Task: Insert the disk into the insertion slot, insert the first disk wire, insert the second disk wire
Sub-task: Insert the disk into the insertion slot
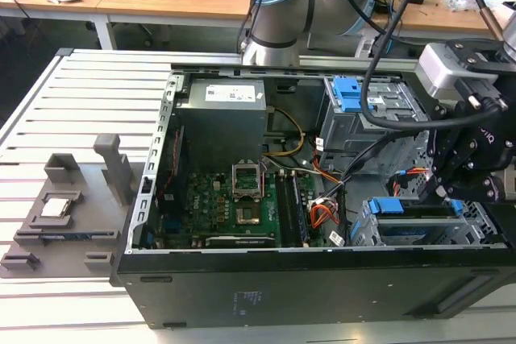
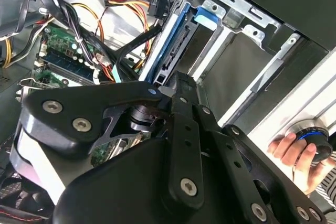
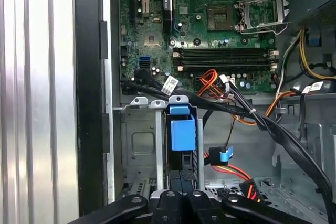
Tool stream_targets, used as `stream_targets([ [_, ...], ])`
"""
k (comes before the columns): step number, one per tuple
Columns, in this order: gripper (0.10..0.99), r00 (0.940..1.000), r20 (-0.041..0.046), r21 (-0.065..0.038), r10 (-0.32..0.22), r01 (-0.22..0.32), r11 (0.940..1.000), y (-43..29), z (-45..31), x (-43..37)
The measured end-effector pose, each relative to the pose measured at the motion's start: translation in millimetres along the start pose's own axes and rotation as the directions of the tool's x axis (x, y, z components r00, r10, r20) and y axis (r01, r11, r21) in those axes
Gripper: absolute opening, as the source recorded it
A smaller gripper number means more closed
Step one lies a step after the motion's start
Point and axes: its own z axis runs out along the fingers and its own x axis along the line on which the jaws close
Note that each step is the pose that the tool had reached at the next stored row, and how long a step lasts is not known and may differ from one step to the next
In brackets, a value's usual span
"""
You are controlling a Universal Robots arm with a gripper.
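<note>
Now keeps the closed jaws of the gripper (image 3: 181, 184) at the near end of the disk. The disk sits inside the insertion slot (image 3: 137, 145), near a bundle of black cables (image 3: 210, 104).

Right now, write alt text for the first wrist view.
A disk in a blue carrier sits in the metal slot of an open computer case, with the black gripper close at its near end. Beyond it, black, red and orange cables cross in front of a green motherboard.
</note>
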Motion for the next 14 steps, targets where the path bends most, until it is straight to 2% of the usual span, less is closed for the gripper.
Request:
stream_targets([
  [10, 0.106, 1.0, -0.0002, 0.0, 0.0, 0.0, 1.0, -1.5, 9.1, 0.0],
  [14, 0.106, 1.0, -0.0003, 0.0, 0.0, 0.0, 1.0, -1.5, 9.5, 0.0],
])
